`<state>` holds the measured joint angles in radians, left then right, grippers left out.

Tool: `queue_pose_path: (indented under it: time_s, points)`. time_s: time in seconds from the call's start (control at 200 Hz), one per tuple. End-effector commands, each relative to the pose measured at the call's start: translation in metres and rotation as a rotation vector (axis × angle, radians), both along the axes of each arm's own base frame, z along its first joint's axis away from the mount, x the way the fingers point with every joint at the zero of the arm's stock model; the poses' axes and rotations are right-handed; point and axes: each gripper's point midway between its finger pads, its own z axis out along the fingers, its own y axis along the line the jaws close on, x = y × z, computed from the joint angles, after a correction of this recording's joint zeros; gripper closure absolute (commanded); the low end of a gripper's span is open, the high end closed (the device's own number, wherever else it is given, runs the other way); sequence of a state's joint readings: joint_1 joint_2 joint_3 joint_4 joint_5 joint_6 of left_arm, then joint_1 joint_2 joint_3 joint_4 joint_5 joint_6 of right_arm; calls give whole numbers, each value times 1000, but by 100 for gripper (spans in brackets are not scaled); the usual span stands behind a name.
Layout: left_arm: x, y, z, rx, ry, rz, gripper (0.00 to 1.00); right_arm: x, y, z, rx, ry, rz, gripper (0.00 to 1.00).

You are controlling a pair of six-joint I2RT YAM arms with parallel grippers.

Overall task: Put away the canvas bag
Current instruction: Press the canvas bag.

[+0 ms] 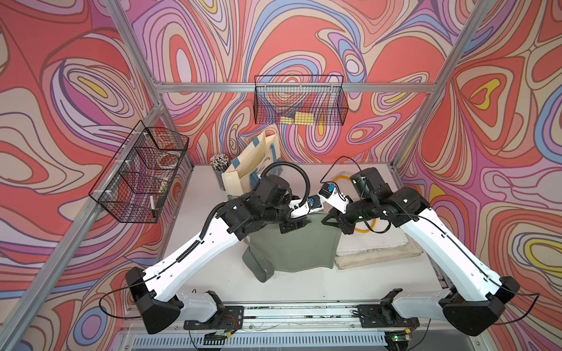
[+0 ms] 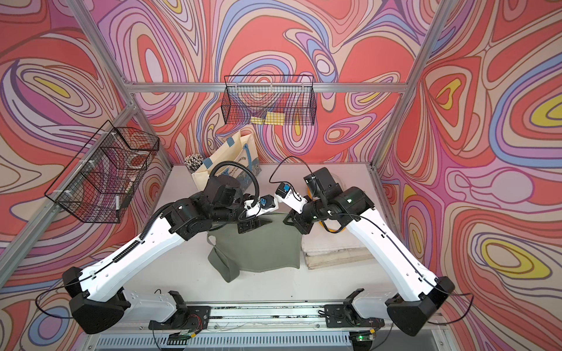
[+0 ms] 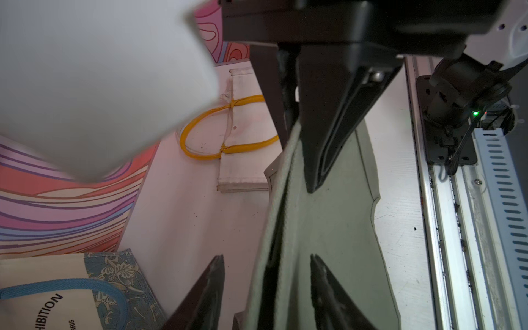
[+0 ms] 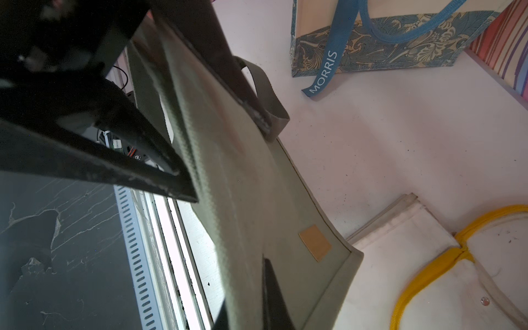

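An olive-green canvas bag (image 1: 292, 249) lies mid-way across the bench (image 1: 206, 273), far rim lifted, a strap looping out at 8 o'clock. The right end effector (image 1: 330, 220) is clenched on the rim at 1 o'clock. The left end effector (image 1: 293, 226) straddles it at 12, released.

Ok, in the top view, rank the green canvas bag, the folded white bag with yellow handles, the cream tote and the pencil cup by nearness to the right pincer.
From the right pincer:
1. green canvas bag: gripped at its edge.
2. folded white bag: just beside, on the robot's right.
3. cream tote: standing at back left.
4. pencil cup: beyond the tote, farthest.
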<state>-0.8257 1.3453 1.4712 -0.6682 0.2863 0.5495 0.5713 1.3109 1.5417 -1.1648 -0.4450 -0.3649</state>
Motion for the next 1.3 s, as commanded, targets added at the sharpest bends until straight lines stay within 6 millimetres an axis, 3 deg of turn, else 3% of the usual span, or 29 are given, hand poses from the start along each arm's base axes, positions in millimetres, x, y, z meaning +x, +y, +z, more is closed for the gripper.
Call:
queue_pose_path:
  time_s: [0.0, 0.04, 0.075, 0.15, 0.245, 0.356, 0.546, 0.681, 0.881, 1.057, 1.117, 1.217, 1.297]
  points:
    - [3, -7, 15, -45, -22, 0, 85, 5, 8, 18, 61, -49, 13, 100]
    - [3, -6, 15, -44, -27, -1, 100, 5, 8, 19, 68, -50, 14, 100]
    - [2, -5, 16, -44, -35, -5, 100, 5, 8, 18, 70, -56, 12, 99]
    - [-1, -2, 18, -57, -48, -17, 100, 1, 6, 12, 76, -65, 21, 79]
    - [-6, 6, 20, -97, -39, -30, 100, -1, 6, 2, 91, -78, 23, 72]
    - [-11, 21, 31, -176, -47, -36, 100, -3, 7, -4, 120, -72, 20, 68]
    - [-24, 43, 45, -243, -97, -85, 100, -3, 16, 5, 189, -67, 36, 64]
    - [-29, 52, 51, -253, -114, -115, 100, -4, 21, 13, 231, -64, 43, 57]
    - [-33, 59, 58, -273, -121, -134, 100, -7, 25, 12, 262, -47, 56, 56]
    - [-28, 56, 60, -293, -116, -132, 100, -7, 35, 20, 345, -70, 98, 61]
    - [-25, 57, 60, -294, -113, -120, 100, -6, 36, 22, 355, -88, 101, 72]
    - [-21, 56, 59, -290, -101, -102, 100, -4, 34, 28, 358, -125, 95, 100]
    - [-21, 55, 57, -284, -62, -102, 98, -5, 32, 32, 357, -144, 93, 100]
